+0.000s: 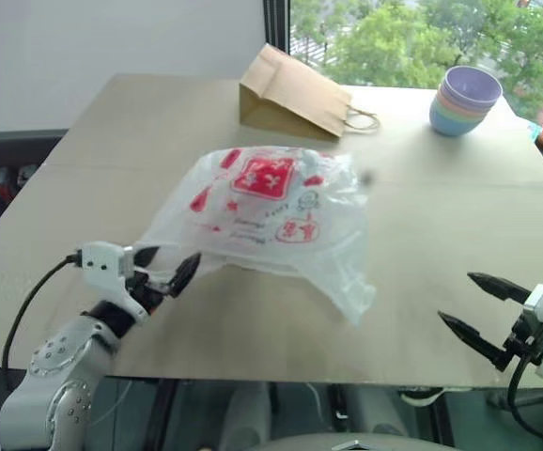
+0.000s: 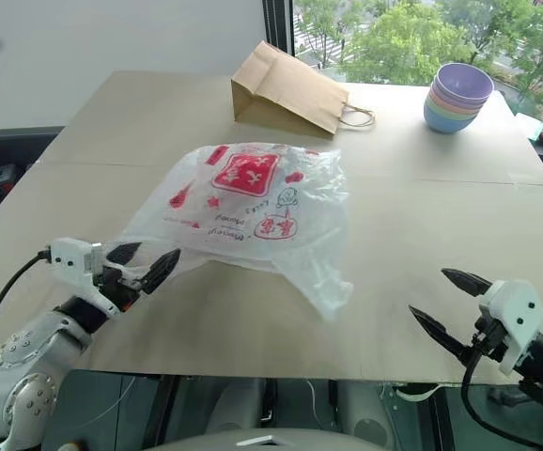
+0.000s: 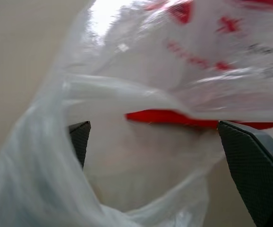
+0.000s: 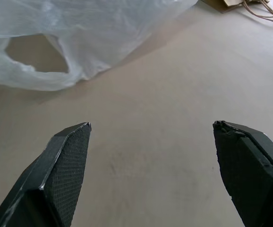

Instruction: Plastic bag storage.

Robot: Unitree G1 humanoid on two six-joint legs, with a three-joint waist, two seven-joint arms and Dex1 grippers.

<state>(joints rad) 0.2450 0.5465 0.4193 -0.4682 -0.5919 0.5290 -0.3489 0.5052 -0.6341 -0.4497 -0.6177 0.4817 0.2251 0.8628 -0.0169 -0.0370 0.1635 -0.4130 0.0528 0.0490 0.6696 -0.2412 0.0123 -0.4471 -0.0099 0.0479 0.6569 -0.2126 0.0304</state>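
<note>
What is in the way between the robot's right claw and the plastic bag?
Nothing visible. Only bare table lies between the open right gripper and the bag. The paper bag and bowls sit far behind.

The plastic bag [image 1: 267, 211] was translucent white with red print; behind it lay a brown paper bag [image 1: 290, 92] and pastel bowls [image 1: 465, 100].

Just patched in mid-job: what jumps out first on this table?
The plastic bag, puffed up with red print, lies mid-table, its near-left edge at the open left gripper. The open right gripper hovers apart over the near-right edge. At the far side lie a paper bag and stacked bowls.
</note>
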